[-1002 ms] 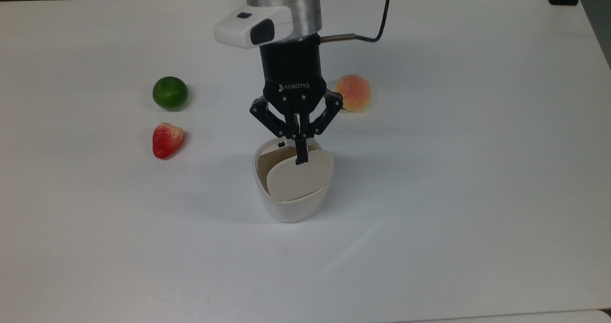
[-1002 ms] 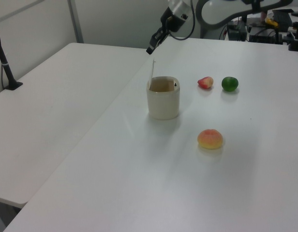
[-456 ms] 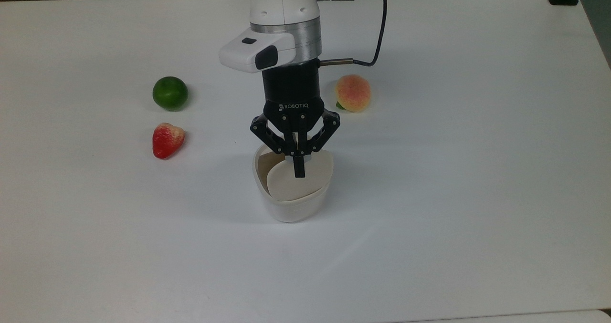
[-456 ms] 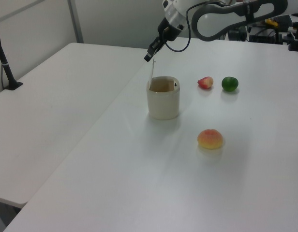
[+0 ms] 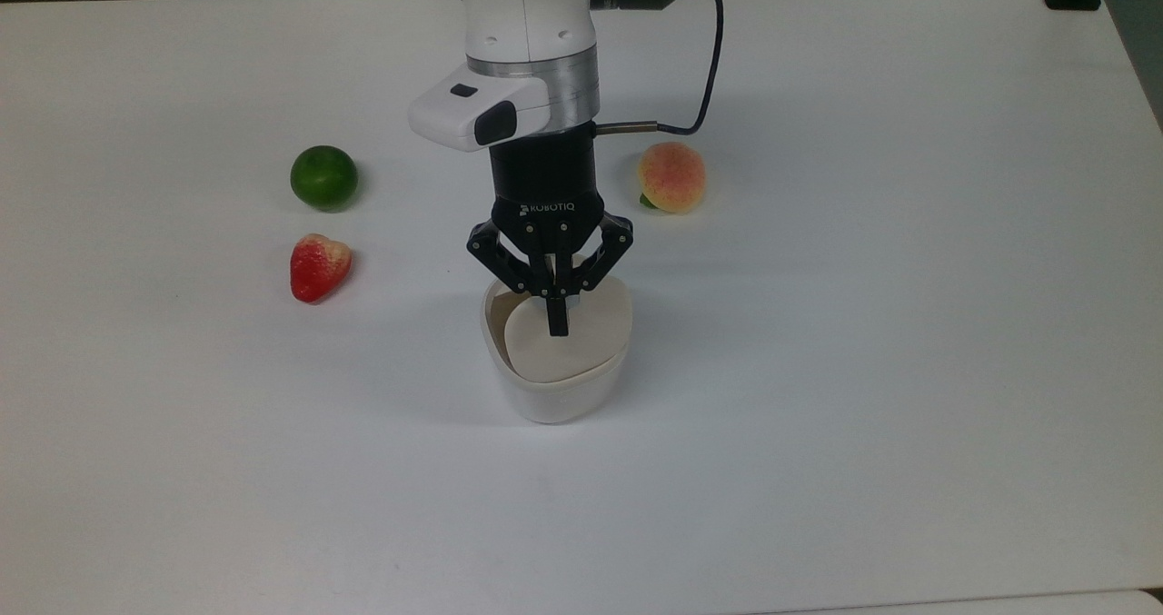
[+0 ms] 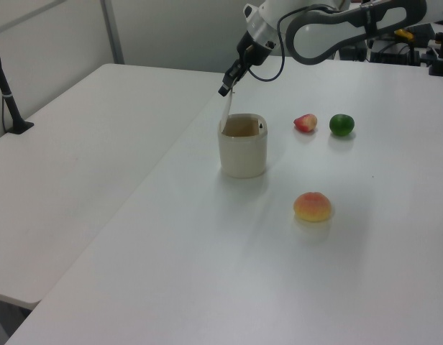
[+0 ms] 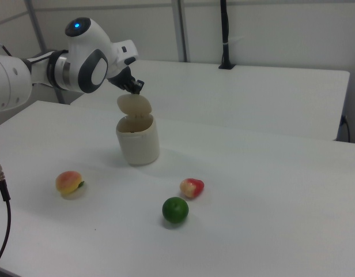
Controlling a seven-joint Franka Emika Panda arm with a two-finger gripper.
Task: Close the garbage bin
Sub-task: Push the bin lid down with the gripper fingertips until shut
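The garbage bin [image 5: 554, 401] is a small white tub standing mid-table, also seen in the left view [image 6: 243, 152] and the right view [image 7: 138, 141]. Its cream lid [image 5: 572, 353] stands raised off the rim. The lid shows as a thin, near-upright sliver in the left view [image 6: 227, 113] and as a tilted oval in the right view [image 7: 133, 105]. My gripper [image 5: 557, 324] is shut, with its tips against the lid's upper part and nothing between the fingers. It hangs just above the lid's top edge in the left view [image 6: 223, 90] and the right view [image 7: 138, 89].
A green lime [image 5: 323, 177] and a red strawberry [image 5: 318, 266] lie on the top view's left. A peach [image 5: 671, 176] lies behind the bin to the right. A black cable [image 5: 704, 97] trails off the wrist. The white table [image 5: 863, 324] is bare around the bin.
The arm has come down and shifted slightly toward the top view's left. The shut fingertips now rest lower on the lid, which has tipped a little with them.
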